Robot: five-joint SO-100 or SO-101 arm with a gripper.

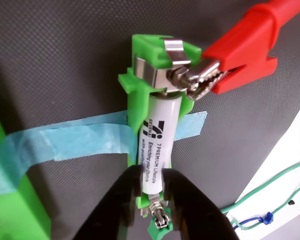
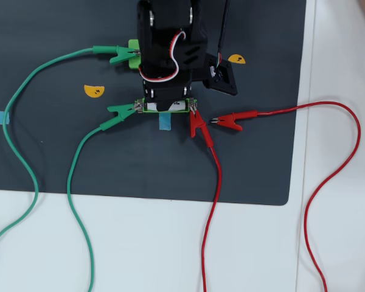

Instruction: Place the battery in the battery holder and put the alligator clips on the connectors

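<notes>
In the wrist view the white battery (image 1: pixel 157 145) lies in the bright-green battery holder (image 1: pixel 140 85). My gripper (image 1: pixel 153 176) is shut on the battery's near end, one black finger (image 1: pixel 117 210) on each side. A red alligator clip (image 1: pixel 240 55) bites the far silvery connector (image 1: pixel 152 70). Between my fingers, the near connector (image 1: pixel 157 206) has a green clip (image 1: pixel 157 231) on it. Seen from overhead, the arm (image 2: pixel 167 48) hides my gripper. The holder (image 2: pixel 167 107) shows with a green clip (image 2: pixel 120 111) at its left end and a red clip (image 2: pixel 199 126) at its right end.
A second red clip (image 2: pixel 231 120) lies loose on the black mat (image 2: pixel 255 164) right of the holder. Another green clip (image 2: pixel 112 53) grips the light-green plate (image 2: pixel 134 48). Blue tape (image 1: pixel 80 140) crosses under the holder. Two yellow stickers (image 2: pixel 94 90) lie on the mat. Wires trail over the white table (image 2: pixel 340 243).
</notes>
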